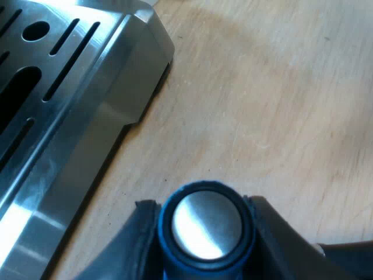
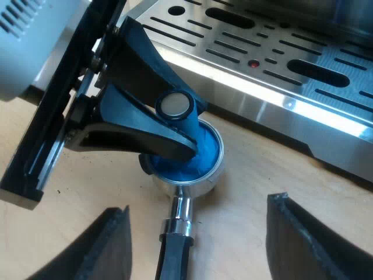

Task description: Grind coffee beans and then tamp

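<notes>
Wooden table (image 1: 280, 87): left pincer (image 1: 201, 205) grips blue tamper (image 1: 207, 226) (right wrist view: inside holder (image 2: 187, 188)); right pincer (image 2: 199, 205) gapes.

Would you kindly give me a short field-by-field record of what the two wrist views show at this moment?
left gripper: shut on the blue tamper, metal cap up
blue tamper: its base sits inside the holder
holder: lies on the wooden table, close to the machine's drip tray
handle: points toward the right gripper
right gripper: open, one finger either side of the handle, not touching it
grounds: hidden under the tamper
</notes>
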Controlling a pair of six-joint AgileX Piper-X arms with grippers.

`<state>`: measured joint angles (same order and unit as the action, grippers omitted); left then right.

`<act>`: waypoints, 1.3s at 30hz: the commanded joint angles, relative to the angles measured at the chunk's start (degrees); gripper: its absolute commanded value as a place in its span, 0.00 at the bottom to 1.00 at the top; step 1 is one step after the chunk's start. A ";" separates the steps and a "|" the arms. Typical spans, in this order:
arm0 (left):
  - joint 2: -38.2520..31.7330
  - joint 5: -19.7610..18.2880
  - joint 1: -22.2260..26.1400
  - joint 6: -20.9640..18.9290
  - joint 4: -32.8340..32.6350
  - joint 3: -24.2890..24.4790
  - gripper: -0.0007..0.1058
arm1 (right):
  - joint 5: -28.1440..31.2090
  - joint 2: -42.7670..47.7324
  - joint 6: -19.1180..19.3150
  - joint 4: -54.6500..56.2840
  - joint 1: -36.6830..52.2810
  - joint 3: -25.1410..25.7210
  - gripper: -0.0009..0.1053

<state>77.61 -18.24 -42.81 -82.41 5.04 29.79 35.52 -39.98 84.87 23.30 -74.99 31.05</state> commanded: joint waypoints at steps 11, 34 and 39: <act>-5.16 0.60 -0.34 0.35 -3.36 3.03 0.06 | 0.21 0.40 0.19 -0.33 0.18 0.09 0.51; -23.63 4.32 -0.34 0.35 -5.04 4.68 0.06 | 0.21 0.40 0.19 -9.87 0.18 0.09 0.51; -29.29 13.17 -0.34 0.35 -11.40 4.68 0.06 | 0.21 0.40 0.19 -15.90 0.18 0.09 0.51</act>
<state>49.59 -7.40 -42.88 -82.41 -5.27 33.96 35.52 -39.98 84.87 9.04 -74.99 31.05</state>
